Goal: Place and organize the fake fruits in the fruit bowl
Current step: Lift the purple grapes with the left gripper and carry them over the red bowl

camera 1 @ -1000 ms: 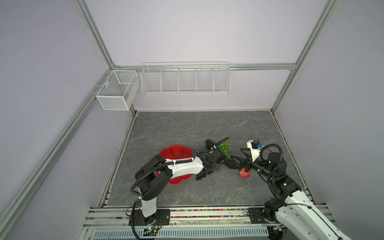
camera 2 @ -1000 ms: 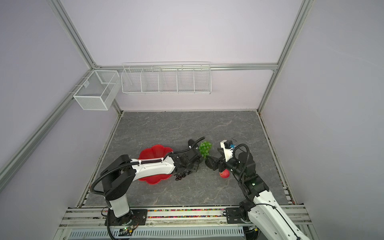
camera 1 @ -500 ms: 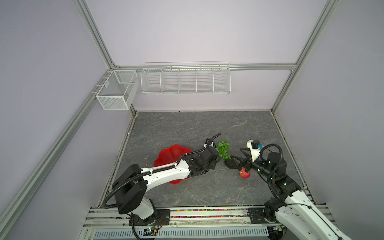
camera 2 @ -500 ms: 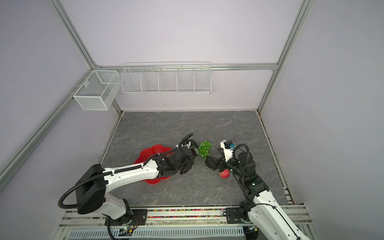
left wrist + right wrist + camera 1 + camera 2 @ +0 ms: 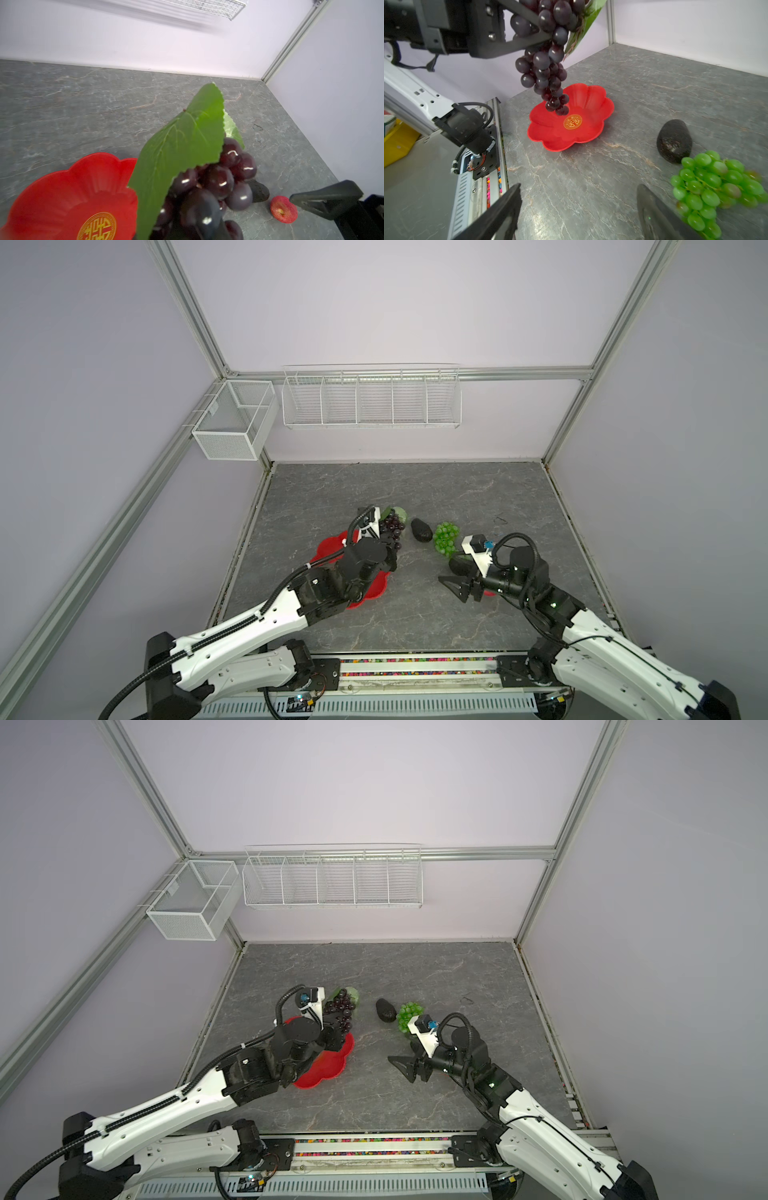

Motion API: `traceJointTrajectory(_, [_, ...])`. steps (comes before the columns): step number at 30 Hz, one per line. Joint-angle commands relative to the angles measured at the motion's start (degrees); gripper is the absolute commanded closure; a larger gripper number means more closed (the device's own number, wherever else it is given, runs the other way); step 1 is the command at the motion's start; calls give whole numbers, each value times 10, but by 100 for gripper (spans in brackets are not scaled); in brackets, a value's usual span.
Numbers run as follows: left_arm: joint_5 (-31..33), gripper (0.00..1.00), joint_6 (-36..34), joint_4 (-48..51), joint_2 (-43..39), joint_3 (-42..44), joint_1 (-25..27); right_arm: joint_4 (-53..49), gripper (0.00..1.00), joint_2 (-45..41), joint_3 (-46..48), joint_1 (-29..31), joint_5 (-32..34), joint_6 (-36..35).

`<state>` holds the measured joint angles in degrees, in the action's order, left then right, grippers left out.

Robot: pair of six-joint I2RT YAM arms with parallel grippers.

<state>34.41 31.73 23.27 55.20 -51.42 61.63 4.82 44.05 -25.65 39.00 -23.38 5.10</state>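
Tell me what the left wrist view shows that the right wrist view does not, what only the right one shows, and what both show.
Only the left wrist view: the small red apple. Only the right wrist view: the green grape bunch and the white left arm. Both: the purple grape bunch hanging from the shut left gripper, and the red bowl with its gold mark.

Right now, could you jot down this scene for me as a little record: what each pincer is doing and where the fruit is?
left pincer: shut on the dark purple grape bunch, held in the air near the red bowl
right pincer: open, empty
red bowl: no fruit inside
on the table: green grape bunch, avocado beside it, second avocado, red apple
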Motion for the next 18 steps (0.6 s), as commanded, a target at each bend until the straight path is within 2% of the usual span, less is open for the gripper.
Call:
traceJointTrajectory(1, [71,100,49,136,-31,7,-3,28,12,15,-14,25,11,-33])
traceJointTrajectory(4, [89,100,78,187,-58,27,-7,36,12,35,-18,39,9,-38])
traceJointTrajectory(11, [105,100,94,192,-103,88,-41,67,12,72,-25,80,-1,-50])
traceJointTrajectory(15, [74,100,69,151,-94,109,-86,82,12,92,-27,102,-4,-56])
traceJointTrajectory(18, [51,100,62,131,-58,110,-118,81,12,99,-30,107,-4,-57])
